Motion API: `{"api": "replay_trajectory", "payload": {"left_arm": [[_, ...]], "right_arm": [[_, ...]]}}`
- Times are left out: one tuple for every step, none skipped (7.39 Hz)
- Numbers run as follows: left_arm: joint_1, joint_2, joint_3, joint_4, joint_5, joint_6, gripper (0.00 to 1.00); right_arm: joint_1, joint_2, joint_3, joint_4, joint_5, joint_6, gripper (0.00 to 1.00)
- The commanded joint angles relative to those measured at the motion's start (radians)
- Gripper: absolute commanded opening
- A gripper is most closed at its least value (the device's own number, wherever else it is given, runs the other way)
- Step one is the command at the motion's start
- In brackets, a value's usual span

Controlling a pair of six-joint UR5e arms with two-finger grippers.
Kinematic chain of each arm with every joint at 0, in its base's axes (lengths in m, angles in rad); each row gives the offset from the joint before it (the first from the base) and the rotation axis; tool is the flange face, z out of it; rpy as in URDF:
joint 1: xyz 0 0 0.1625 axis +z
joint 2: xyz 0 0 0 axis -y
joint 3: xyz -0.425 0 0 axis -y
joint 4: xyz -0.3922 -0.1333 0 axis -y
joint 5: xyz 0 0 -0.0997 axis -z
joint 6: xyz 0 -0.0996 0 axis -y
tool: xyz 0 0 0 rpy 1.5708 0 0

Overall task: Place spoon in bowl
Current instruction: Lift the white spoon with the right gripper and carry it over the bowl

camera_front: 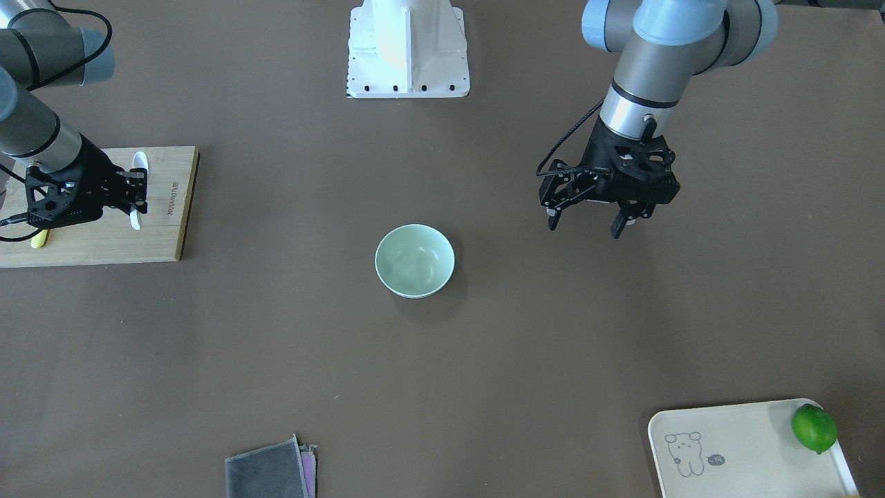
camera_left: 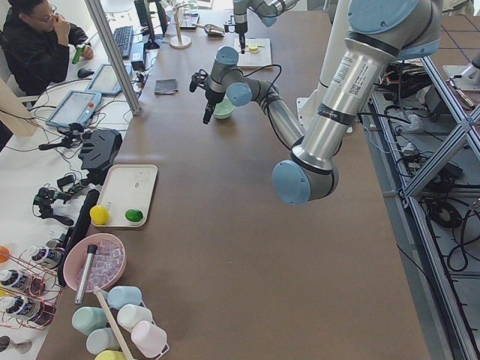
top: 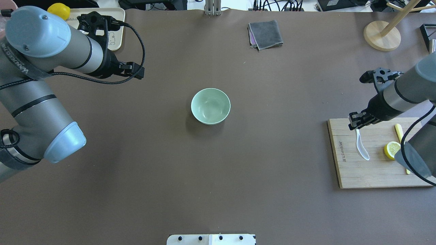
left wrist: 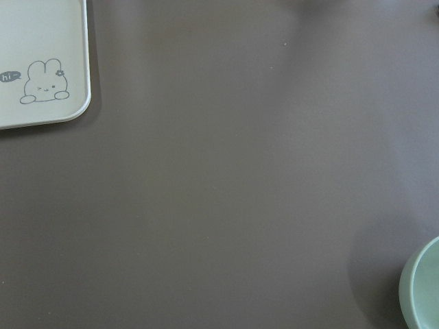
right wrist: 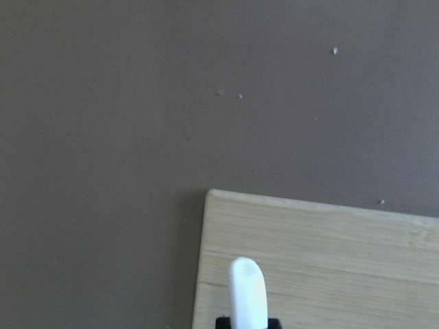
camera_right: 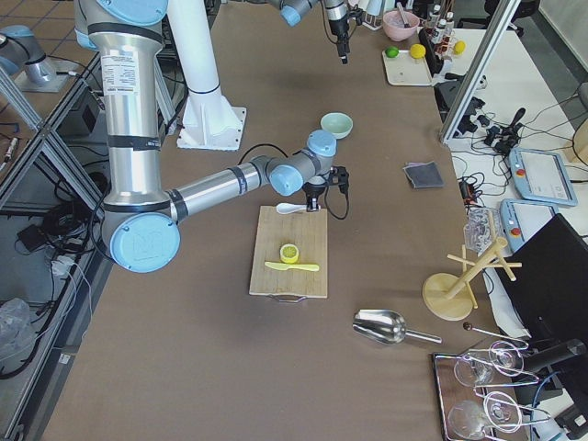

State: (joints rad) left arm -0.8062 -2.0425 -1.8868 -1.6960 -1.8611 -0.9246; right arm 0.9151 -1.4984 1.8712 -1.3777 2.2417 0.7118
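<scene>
Lighting's bright and pretty even everywhere, nothing harsh. The white robot base [camera_front: 408,48] is very bright in the front view, but its edges and bolt holes still show. The bowl [camera_front: 415,261] only throws a faint fuzzy shadow on the brown table [camera_front: 484,360]. Both wrist cams look soft and a bit grainy, and the spoon [right wrist: 247,291] handle is washed out there. In the side views, stuff at the far end goes small and mushy.

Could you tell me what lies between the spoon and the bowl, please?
Beyond the board edge, only bare table separates spoon and bowl; the overhead view shows it.
</scene>
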Motion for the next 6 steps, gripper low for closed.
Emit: {"api": "replay_trajectory", "payload": {"left_arm": [[-0.039, 0.019, -0.002, 0.015, -0.001, 0.100, 0.98], [-0.062, 0.051, 0.000, 0.019, -0.013, 0.146, 0.98], [-0.109, 0.086, 0.000, 0.019, -0.074, 0.223, 0.98], [-0.158, 0.129, 0.000, 0.018, -0.111, 0.290, 0.98], [-0.192, 0.175, 0.000, 0.018, -0.116, 0.350, 0.98], [-0.217, 0.215, 0.002, 0.007, -0.116, 0.374, 0.98]], "right_arm": [[0.053, 0.215, 0.011, -0.227, 0.003, 0.002, 0.00], [0.059, 0.306, 0.000, -0.307, -0.002, 0.020, 0.00], [0.057, 0.389, -0.039, -0.311, -0.004, 0.102, 0.00], [0.051, 0.488, -0.112, -0.310, -0.004, 0.173, 0.00], [0.036, 0.583, -0.204, -0.308, -0.005, 0.245, 0.00], [0.009, 0.659, -0.271, -0.307, -0.029, 0.314, 0.00]]}}
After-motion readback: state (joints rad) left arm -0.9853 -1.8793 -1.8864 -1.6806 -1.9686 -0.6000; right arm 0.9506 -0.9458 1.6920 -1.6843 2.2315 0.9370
